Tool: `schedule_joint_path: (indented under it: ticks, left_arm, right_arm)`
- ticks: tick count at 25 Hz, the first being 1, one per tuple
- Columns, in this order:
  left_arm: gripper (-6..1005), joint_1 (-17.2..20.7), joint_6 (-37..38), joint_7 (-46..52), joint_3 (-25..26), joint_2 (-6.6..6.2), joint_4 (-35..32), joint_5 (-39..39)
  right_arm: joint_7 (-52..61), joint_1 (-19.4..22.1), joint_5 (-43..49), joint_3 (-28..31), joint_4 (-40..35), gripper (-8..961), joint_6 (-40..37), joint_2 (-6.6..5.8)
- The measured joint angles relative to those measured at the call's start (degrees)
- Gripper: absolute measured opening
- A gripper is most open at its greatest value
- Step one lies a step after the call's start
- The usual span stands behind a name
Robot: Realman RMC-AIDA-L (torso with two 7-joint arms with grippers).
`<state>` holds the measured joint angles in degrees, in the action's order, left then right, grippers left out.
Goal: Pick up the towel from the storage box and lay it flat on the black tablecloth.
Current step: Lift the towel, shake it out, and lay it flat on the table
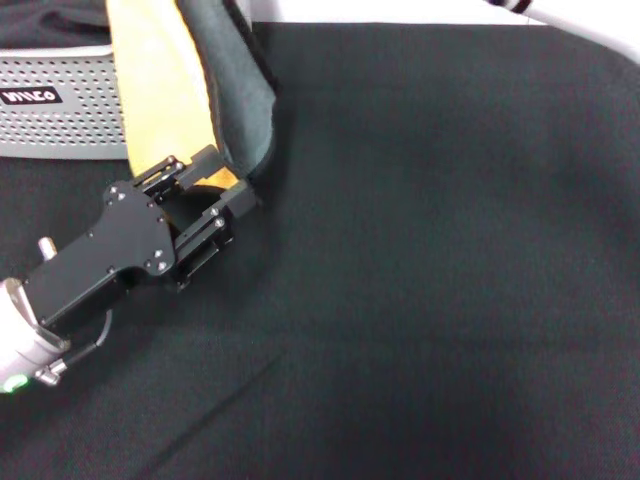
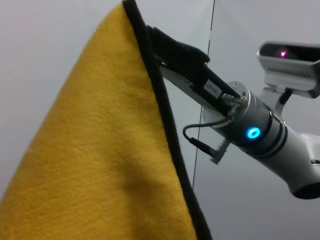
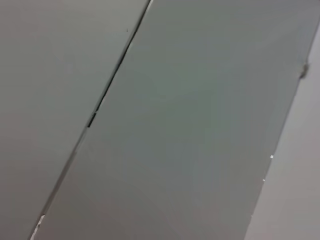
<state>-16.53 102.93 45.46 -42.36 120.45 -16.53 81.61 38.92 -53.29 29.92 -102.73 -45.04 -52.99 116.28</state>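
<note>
The towel [image 1: 165, 95] hangs upright over the back left part of the black tablecloth [image 1: 430, 280], yellow face to the left, grey-teal face to the right. My left gripper [image 1: 220, 180] sits well above the cloth with its jaws apart around the towel's bottom corner. In the left wrist view the yellow face [image 2: 100, 160] fills the near side, and my right gripper [image 2: 150, 35] is shut on the towel's top corner, high up. The storage box [image 1: 60, 120] stands at the back left, behind the towel.
A dark black fabric bundle [image 1: 45, 25] lies in the box. A white surface [image 1: 590, 25] borders the tablecloth at the far right. The right wrist view shows only plain grey panels.
</note>
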Motion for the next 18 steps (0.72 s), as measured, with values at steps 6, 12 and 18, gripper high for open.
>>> schedule_joint_path:
  ticks: [6, 12, 18]
  left_arm:
    - [514, 0.57, -1.59, -4.06, 0.07, -0.07, 2.60, -1.43]
    - [514, 2.28, -2.94, -10.12, 0.10, -0.06, 4.76, -6.11]
    - [512, 1.69, -3.35, -15.27, 0.09, -0.01, 8.83, -7.61]
  right_arm:
    - [-1.50, -1.20, -0.73, -1.46, 0.59, 6, 0.84, 0.00]
    - [-2.68, -1.38, -0.76, -1.51, 0.27, 6, 1.82, -0.01]
    - [-6.86, -1.81, -5.10, -0.78, 0.62, 6, 1.93, -0.01]
